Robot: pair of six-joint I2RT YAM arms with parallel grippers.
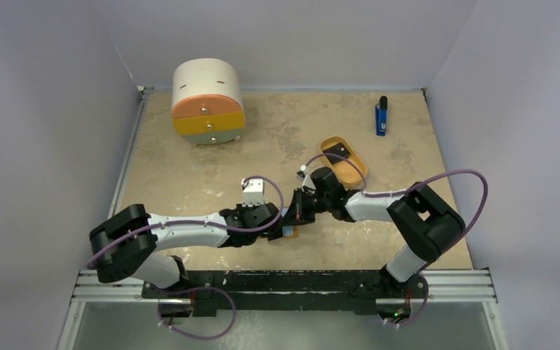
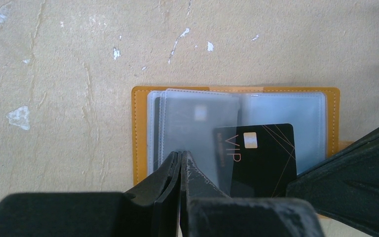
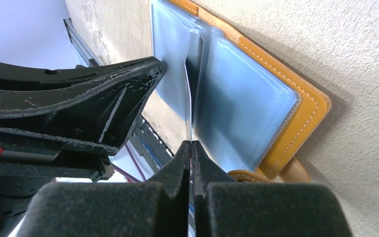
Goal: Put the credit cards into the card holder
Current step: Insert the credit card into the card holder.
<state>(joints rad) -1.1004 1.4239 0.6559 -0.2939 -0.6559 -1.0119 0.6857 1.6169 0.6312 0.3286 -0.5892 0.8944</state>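
A: Left claw [image 2: 180,155]?
B: Clenched on a clear sleeve of the holder [image 2: 138,133], at the sleeve's near edge.
A: Right claw [image 3: 191,145]?
B: Pinched tight on the card [image 2: 264,163] (black, "VIP" in thin letters), seen edge-on between two sleeves from the right wrist.
A: Fully in?
B: No. Left edge under a frosted sleeve, the rest bare over the right-hand page.
A: And the holder?
B: Lying open on the table [image 2: 54,74], orange cover down, between both claws, mid-table toward the front.
A: Anything else?
B: Tray [image 1: 356,173] just behind the right arm; cabinet [image 1: 208,102] and blue stick [image 1: 381,117] far back.
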